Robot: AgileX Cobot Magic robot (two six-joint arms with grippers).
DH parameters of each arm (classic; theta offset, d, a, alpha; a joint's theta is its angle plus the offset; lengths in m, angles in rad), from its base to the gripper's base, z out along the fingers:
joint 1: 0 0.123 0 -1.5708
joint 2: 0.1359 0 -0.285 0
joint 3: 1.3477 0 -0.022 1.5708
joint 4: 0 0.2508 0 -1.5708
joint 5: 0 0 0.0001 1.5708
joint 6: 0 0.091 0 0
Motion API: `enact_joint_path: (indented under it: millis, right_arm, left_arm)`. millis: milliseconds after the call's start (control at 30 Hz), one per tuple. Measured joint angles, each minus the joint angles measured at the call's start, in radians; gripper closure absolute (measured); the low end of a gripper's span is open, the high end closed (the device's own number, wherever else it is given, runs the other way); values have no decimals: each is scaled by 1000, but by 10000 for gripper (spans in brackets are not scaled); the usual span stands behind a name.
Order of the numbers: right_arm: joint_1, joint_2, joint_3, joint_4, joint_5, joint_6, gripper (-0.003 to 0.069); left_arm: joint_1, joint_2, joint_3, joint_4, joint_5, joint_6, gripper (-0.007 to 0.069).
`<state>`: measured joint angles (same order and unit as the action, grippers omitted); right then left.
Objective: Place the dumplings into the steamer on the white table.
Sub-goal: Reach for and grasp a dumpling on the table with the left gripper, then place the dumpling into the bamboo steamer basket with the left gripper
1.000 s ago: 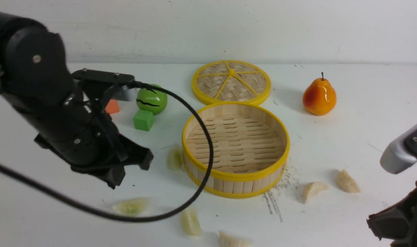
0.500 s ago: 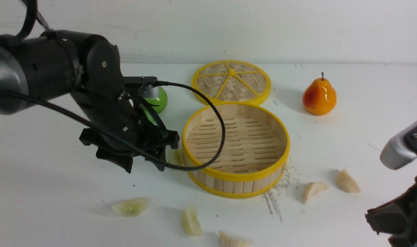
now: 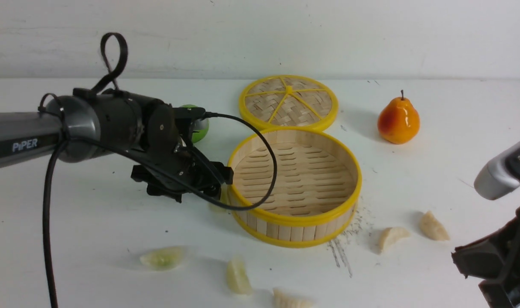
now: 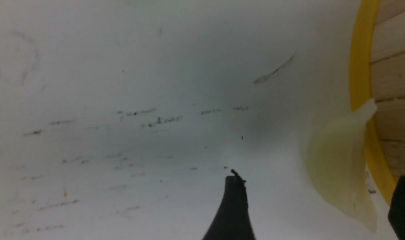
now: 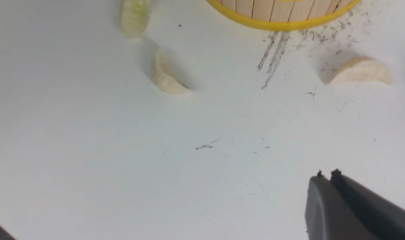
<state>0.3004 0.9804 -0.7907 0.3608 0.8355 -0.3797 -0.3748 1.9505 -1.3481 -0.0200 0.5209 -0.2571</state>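
The steamer (image 3: 295, 220) stands mid-table on the white table (image 3: 71, 222) with nothing in it. A pale green dumpling (image 4: 339, 166) leans against its left wall (image 4: 359, 66), between the spread fingers of my open left gripper (image 4: 317, 190), which hovers low there (image 3: 202, 190). Two more green dumplings (image 3: 162, 258) (image 3: 237, 277) and a cream one (image 3: 289, 299) lie in front. Two cream dumplings (image 3: 392, 235) (image 3: 433, 226) lie right of the steamer. My right gripper (image 5: 327, 173) is shut and holds nothing, at the near right (image 3: 491, 261).
The woven lid (image 3: 288, 102) lies flat behind the steamer. An orange pear (image 3: 398, 121) stands at the back right. A green ball (image 3: 198, 126) peeks out behind my left arm, whose black cable (image 3: 268, 171) loops over the steamer's rim.
My left arm has swung right and down to the steamer's left side, and its jaws have opened wide. The right arm has barely shifted.
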Motion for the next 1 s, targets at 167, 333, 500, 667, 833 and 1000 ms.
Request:
enact_joint_path:
  millis: [167,333,500,667,833,1000]
  right_arm:
    - [0,0,0,-2,0,0,628]
    - [0,0,0,-3,0,0,621]
    - [0,0,0,-4,0,0,617]
    - [0,0,0,-7,0,0,617]
    - [0,0,0,-7,0,0,615]
    - [0,0,0,-7,0,0,606]
  left_arm:
    - [0,29,-1,0,-59,-2,55]
    - [0,77,-7,2,-99,-4,56]
    - [0,87,-11,11,-110,-4,120]
    - [1,81,-11,35,-83,-4,388]
    - [1,25,-6,89,-40,-4,384]
    - [-2,-100,-37,112,-11,-4,384]
